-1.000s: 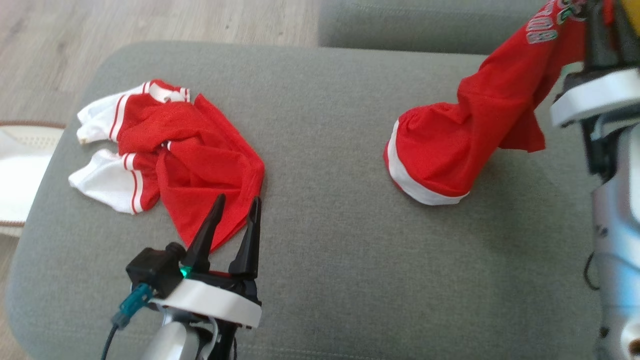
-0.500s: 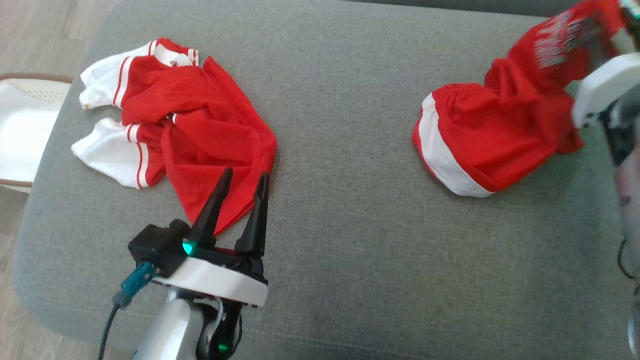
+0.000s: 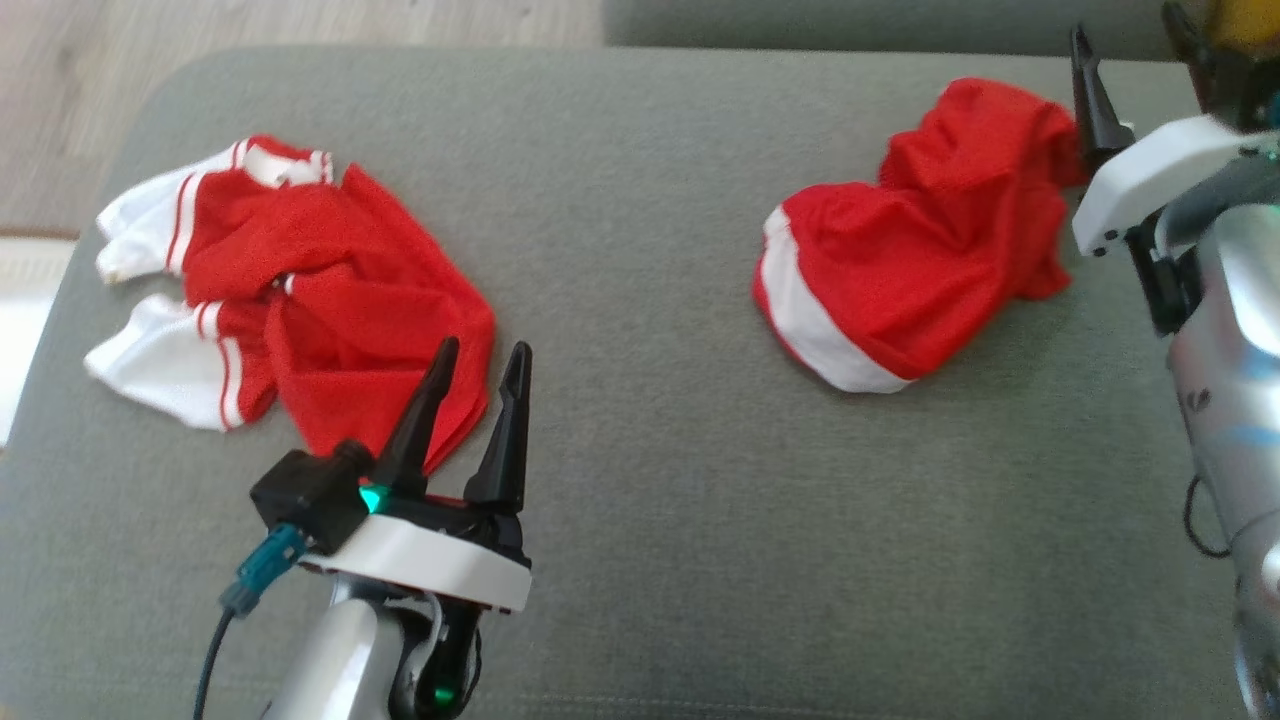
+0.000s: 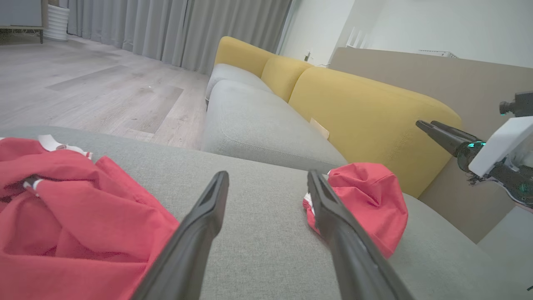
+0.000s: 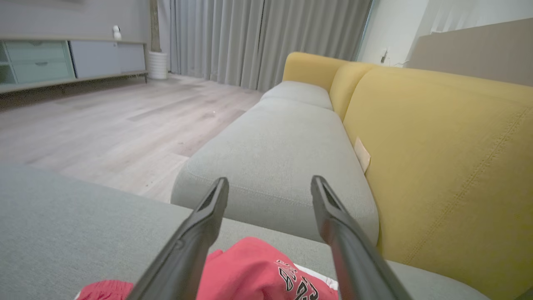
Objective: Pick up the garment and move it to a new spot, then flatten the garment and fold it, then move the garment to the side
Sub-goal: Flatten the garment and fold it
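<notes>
Right gripper hangs at the far right corner of the grey fabric sofa cushion, jaws spread wide and empty. The crumpled red mesh garment with white band lies just beside it. Left gripper, jaws apart too, hovers at the near edge of the red-and-white jersey.

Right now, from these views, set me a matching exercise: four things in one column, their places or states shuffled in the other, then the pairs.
Things:
1. red and white shirt
2. red shorts
3. left gripper
4. yellow backrest

Places or states:
A. upright along the far seat cushion
B. open, fingers pointing at the shirt's near edge
C. crumpled on the left side of the grey cushion
D. heaped on its right side, white band showing

Pairs: 1-C, 2-D, 3-B, 4-A.
</notes>
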Available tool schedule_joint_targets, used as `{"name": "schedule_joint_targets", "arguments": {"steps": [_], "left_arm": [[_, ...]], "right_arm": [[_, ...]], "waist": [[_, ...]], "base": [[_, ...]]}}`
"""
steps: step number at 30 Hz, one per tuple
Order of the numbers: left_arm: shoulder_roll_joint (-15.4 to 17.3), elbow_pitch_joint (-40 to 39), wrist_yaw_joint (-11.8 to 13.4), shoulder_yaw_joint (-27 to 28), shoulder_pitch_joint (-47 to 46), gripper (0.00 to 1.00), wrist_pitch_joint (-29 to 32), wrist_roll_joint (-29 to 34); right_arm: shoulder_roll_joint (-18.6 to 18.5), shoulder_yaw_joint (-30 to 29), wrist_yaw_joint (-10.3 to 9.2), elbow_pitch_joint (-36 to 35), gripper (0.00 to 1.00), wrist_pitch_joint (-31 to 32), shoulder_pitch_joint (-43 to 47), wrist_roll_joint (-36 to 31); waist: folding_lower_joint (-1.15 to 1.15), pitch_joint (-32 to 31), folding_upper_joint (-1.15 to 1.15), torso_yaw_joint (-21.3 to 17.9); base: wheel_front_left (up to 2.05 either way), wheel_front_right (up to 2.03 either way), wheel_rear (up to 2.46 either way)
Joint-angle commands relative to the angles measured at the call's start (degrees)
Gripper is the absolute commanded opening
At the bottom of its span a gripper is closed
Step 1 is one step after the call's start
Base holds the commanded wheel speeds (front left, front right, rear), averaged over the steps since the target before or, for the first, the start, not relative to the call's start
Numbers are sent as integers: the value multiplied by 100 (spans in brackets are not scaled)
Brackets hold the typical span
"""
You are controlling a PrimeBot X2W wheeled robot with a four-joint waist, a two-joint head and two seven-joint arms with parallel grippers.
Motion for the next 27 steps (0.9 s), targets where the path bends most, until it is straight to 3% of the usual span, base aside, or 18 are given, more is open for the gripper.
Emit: {"name": "schedule_joint_targets", "arguments": {"steps": [1,10,18,27], "left_arm": [[8,-203,28,229,-140,100,-29,-1],[8,-275,74,344,69,100,-29,37],[8,-296,71,426,233,100,-29,73],[8,-257,28,431,341,100,-29,109]], "right_arm": [[44,76,-4,-257,100,-104,56,113],[402,-259,-4,-1919,100,-348,1533,824],[1158,-888,-4,-3766,100,-358,3754,711],[1241,-880,-4,-4265,100,-359,4596,1121]], "waist": [[0,-140,0,-142],[0,-480,0,-507],[0,-668,0,-674],[0,-642,0,-752]], "base": [[0,0,0],[0,0,0],[0,0,0],[0,0,0]]}}
